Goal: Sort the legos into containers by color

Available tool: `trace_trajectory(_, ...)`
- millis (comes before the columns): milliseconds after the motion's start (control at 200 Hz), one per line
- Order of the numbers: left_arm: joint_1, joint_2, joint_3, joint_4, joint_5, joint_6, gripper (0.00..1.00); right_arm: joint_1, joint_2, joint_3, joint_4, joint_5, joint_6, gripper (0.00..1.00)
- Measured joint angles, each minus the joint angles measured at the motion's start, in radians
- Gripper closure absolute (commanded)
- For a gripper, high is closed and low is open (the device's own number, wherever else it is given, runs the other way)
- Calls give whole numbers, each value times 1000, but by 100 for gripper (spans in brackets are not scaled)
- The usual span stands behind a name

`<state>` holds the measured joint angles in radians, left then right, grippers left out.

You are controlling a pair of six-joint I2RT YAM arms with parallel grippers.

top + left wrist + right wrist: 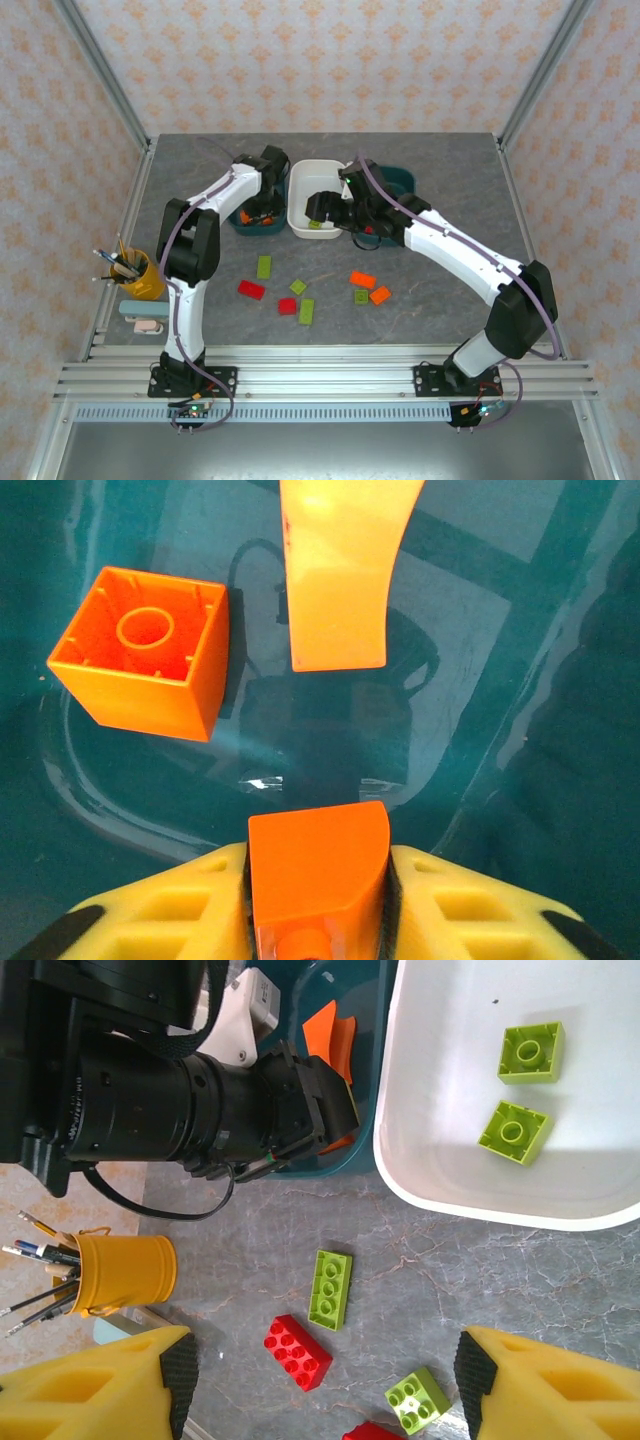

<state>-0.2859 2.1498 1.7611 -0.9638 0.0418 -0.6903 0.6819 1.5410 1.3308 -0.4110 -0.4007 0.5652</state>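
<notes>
Low inside a teal tub (500, 630), left fingers (335, 580) touch both sides of an orange brick (140, 650).

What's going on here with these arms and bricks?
A robot is sorting by color. The left end effector is low in a teal tub, an orange brick between its fingers. The right end effector hangs open near the white tub, which holds two green bricks. More bricks lie on the table.
</notes>
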Motion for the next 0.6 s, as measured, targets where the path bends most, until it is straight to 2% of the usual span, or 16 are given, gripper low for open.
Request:
trace_trajectory(380,0,-43,4,-29,-6,12,35,13,2,5,-95,47,-50,30)
trace_trajectory(480,0,-158,-32,-31,-22,8,32,68,37,40,-132,82,-74,31)
trace_trajectory(600,0,-405,-136,-26,-33,7,30,165,117,85,-146,122,-87,35)
